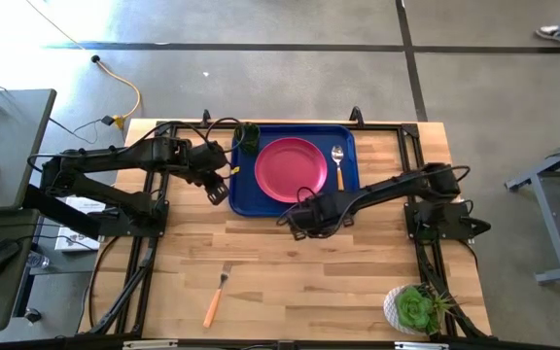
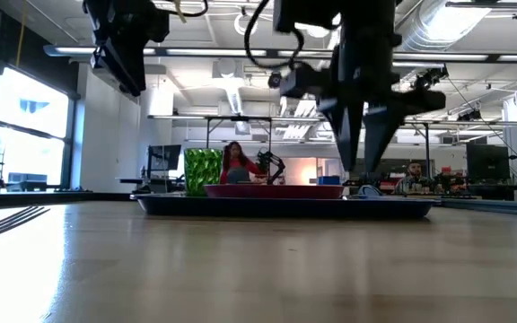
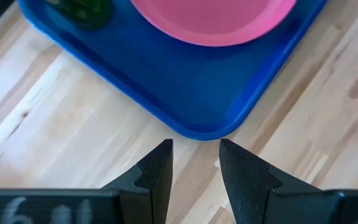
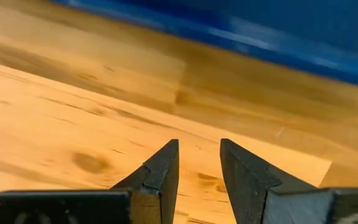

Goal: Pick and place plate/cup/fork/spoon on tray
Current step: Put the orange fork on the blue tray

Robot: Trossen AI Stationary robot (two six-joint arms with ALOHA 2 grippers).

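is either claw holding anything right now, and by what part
Nothing is held. The left claw is open and empty over the tray corner; the right claw is open and empty above bare table. The fork lies untouched.

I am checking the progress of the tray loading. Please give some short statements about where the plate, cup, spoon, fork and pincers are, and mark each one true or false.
1. The plate lies on the tray. True.
2. The fork is on the tray. False: it lies on the bare table, near the front edge.
3. The spoon lies on the tray beside the plate. True.
4. The right pincer holds the cup. False: it is empty; the cup stands in a tray corner.
5. The left pincer is empty. True.
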